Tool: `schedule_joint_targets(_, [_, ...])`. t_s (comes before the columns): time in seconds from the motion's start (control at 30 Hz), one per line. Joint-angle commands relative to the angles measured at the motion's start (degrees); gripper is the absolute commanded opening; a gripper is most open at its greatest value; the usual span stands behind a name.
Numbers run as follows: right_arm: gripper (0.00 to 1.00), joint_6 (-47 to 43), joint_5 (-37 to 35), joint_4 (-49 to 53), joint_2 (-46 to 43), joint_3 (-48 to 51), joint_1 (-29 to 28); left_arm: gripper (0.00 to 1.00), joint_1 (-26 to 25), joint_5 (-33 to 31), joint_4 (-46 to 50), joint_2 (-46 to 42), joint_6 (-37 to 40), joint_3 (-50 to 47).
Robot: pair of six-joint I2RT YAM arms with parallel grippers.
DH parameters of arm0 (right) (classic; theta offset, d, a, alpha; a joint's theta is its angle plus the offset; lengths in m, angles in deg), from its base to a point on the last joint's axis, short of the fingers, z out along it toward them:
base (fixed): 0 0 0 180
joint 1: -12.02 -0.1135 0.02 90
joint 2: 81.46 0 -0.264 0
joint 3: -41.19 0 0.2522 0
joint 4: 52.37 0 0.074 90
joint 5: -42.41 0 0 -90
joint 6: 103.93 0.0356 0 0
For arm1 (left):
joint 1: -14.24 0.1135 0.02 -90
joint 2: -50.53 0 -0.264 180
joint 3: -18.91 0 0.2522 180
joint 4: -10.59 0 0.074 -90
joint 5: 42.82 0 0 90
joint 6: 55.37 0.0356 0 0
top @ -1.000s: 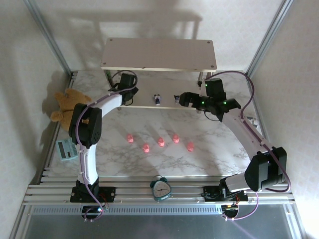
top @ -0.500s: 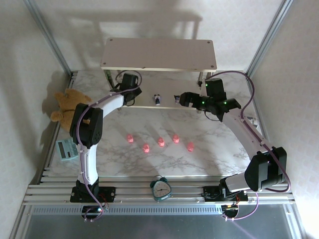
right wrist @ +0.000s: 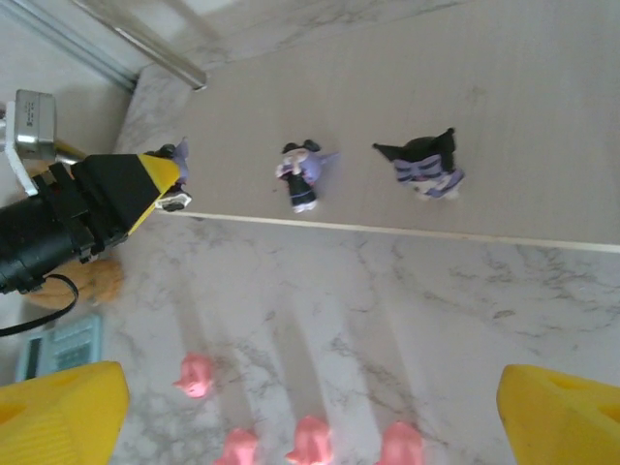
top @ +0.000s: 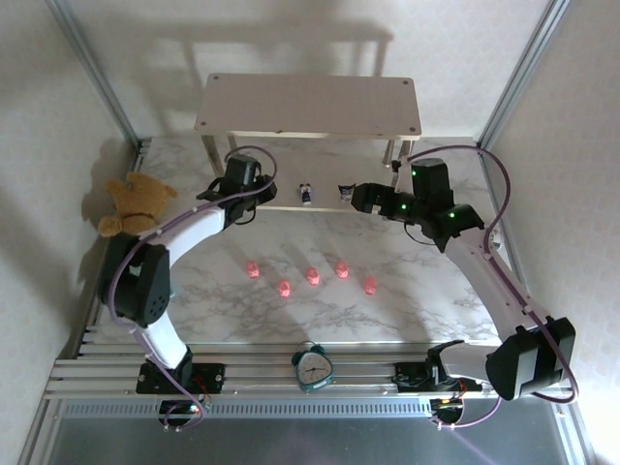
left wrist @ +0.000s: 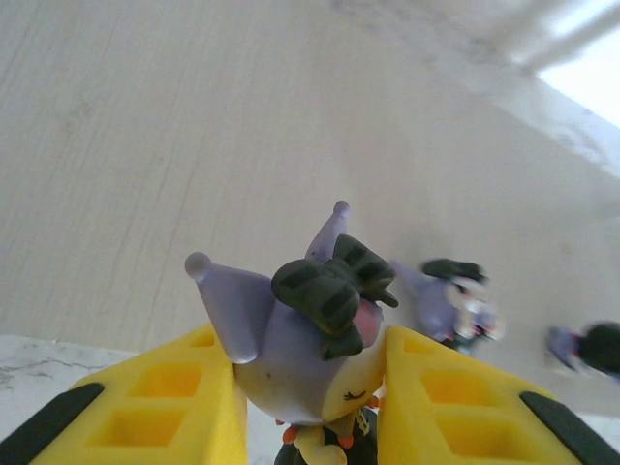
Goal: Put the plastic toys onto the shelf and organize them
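Note:
My left gripper (left wrist: 310,392) is shut on a purple-and-white figurine (left wrist: 300,329) with a dark bow, low over the left end of the shelf's lower board (left wrist: 145,174). In the top view that gripper (top: 262,191) sits at the board's left front. Two more purple figurines (top: 306,194) (top: 345,191) stand on the lower board (top: 291,205), also seen as figurines (right wrist: 302,174) (right wrist: 423,165). My right gripper (top: 356,198) is open with nothing in it, just right of them. Several pink pigs (top: 313,276) lie on the marble in front; pigs (right wrist: 310,441) show between my right fingertips (right wrist: 58,417).
The shelf's upper board (top: 310,105) overhangs the back of the lower one. A brown teddy bear (top: 136,201) lies at the left edge. A teal alarm clock (top: 313,368) stands at the front rail. Metal frame posts rise at both back corners.
The left arm's elbow has swung out to the left while its gripper stays at the board's left end. The right gripper has hardly moved, with a figurine standing free.

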Motion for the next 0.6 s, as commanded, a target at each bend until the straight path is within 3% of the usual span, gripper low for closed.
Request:
schedule_joint_targets(0.0, [0.98,2.7,7.5,-1.5,-2.2,1.6,0.4,0.11,-0.4,5.8,-4.1,-6.6,3.4,-2.9])
schedule_joint_targets(0.23, [0.97,14.9,24.4,-11.4,-4.6,6.2,0.4,0.13,-3.4,20.1,-2.9,-17.2,10.0,-5.2])
schedule_joint_targets(0.4, [0.97,32.7,36.0,-36.4,-4.7,14.3,0.3,0.14,-5.4,26.4,-5.5,-23.6,8.5,-8.7])
schedule_joint_targets(0.5, [0.95,29.4,34.7,-34.9,-7.1,15.8,-0.3,0.15,-5.5,28.4,-8.7,-27.4,5.7,-10.9])
schedule_joint_targets(0.57, [0.93,32.5,33.8,-38.1,-7.9,17.6,-0.3,0.16,-5.7,30.7,-10.6,-29.3,5.0,-12.2])
